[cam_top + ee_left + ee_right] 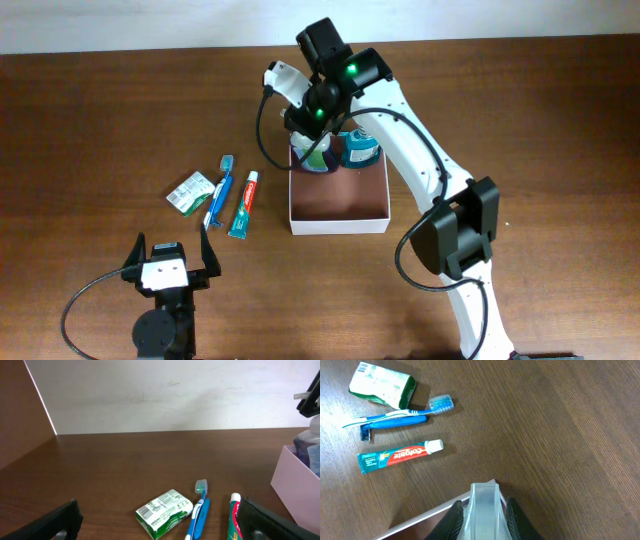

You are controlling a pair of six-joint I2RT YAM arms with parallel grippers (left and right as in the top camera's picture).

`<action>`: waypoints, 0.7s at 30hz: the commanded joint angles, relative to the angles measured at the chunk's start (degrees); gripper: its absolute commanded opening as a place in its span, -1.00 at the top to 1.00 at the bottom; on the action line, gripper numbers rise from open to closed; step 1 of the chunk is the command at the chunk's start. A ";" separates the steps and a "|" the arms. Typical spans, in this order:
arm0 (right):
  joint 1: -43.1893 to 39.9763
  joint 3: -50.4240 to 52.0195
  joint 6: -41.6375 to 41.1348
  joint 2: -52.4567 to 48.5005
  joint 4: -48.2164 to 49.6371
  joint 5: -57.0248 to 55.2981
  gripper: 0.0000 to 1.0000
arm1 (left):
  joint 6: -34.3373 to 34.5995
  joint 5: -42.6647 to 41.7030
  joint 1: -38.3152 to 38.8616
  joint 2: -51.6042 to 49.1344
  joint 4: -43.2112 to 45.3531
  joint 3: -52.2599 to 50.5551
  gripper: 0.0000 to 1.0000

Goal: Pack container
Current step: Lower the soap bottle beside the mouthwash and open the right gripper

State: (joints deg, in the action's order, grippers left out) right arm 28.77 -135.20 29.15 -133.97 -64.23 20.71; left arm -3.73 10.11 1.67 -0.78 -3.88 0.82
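Right gripper (485,521) is letting go of a bottle (484,499) standing in the back-left corner of the container (345,197) in the middle of the table (100,120), left gripper (172,256) sits wide open, so dropping it now could catch that thin wall and tip it out imo.

One each: container (338,226), toothbrush (395,412), razor (395,421), toothpaste (400,454), green packet (382,382); two bottles (360,152).

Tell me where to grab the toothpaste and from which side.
Take the toothpaste across its middle, straight down from above: it lies flat, long and narrow, so close on its short width. Probably favour the cap half; the razor lies closer to the tail.
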 commanded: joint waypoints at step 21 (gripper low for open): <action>0.35 -0.87 0.42 -0.02 0.20 1.60 -0.37 | -1.11 0.02 -0.35 0.48 0.00 -0.28 -0.99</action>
State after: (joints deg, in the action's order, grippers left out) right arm 28.77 -135.22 29.56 -134.10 -63.99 21.15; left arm -3.73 10.11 1.67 -0.78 -3.88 0.82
